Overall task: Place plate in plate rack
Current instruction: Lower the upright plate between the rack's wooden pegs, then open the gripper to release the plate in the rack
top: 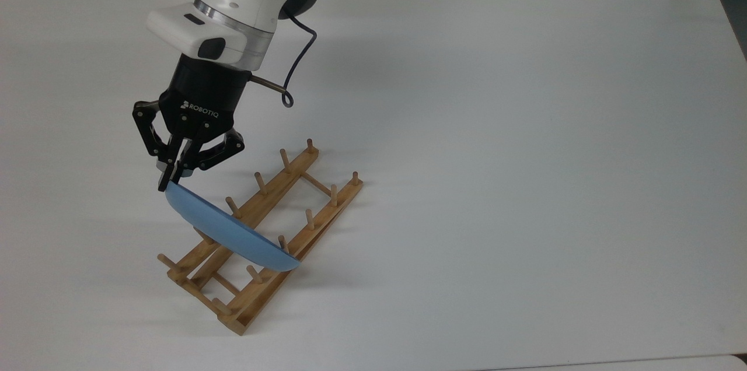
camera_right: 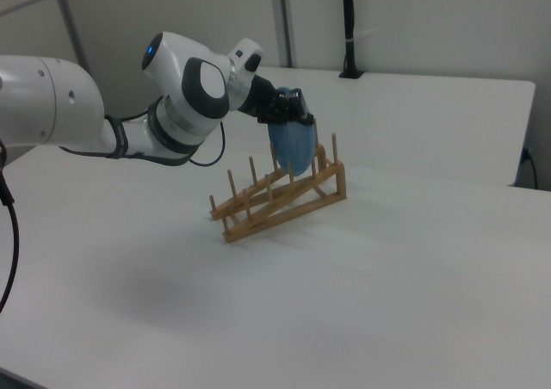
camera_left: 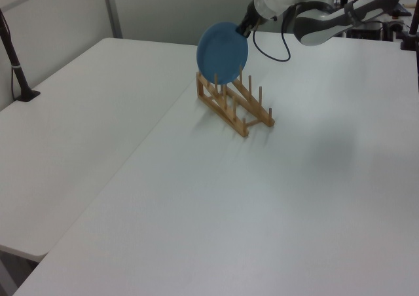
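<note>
The light-blue plate [top: 224, 228] stands on edge, tilted, its lower part down between the pegs near the front-left end of the wooden plate rack [top: 315, 219]. My gripper [top: 167, 179] is shut on the plate's upper rim. In the left view the plate [camera_left: 222, 52] faces the camera over the rack's [camera_left: 245, 116] far end, held at its top right by the gripper [camera_left: 244, 29]. In the right view the plate [camera_right: 294, 147] shows as a tall oval at the rack's [camera_right: 275, 201] right end under the gripper [camera_right: 291, 114]. Whether the plate touches the rails I cannot tell.
The rack lies diagonally on a white table [top: 525, 155]. A black cable [top: 297, 67] loops off the wrist. A black post base [camera_left: 26, 94] stands at the left view's left on a second table, and a black pole [camera_right: 349, 27] rises at the back in the right view.
</note>
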### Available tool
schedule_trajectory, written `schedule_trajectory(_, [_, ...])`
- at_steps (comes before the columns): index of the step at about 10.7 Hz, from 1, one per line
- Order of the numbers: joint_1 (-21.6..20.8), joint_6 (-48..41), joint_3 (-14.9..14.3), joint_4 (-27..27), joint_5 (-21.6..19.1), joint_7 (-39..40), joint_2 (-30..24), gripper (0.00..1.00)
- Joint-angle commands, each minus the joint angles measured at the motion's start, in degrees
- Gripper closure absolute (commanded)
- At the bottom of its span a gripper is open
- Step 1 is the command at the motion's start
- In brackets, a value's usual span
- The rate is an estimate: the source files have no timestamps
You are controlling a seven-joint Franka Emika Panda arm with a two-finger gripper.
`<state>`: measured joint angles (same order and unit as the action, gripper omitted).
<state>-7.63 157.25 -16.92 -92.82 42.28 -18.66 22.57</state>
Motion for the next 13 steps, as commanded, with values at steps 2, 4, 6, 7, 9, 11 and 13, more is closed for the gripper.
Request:
schedule_trajectory(2, [-0.5,2.1,-0.8,-3.5,2.8,-1.3,-1.3,1.00])
schedule_trajectory(4, [-0.5,2.0,-0.8,-3.7,2.8,-1.5,-1.2,0.70])
schedule_trajectory(6, [-0.5,2.0,-0.8,-3.7,2.7,-3.6,-1.3,0.35])
schedule_trajectory(7, [-0.5,2.0,-0.8,-3.6,2.7,-6.4,-1.3,0.00])
schedule_trajectory(9, [-0.8,1.8,-0.7,-3.5,2.4,-8.7,-1.8,0.00])
schedule_trajectory(11, [-1.0,1.6,-0.4,-3.4,2.1,-11.5,-2.3,0.00])
schedule_trajectory(13, [-1.2,-0.8,0.8,-3.8,-0.3,-13.8,-4.4,0.00])
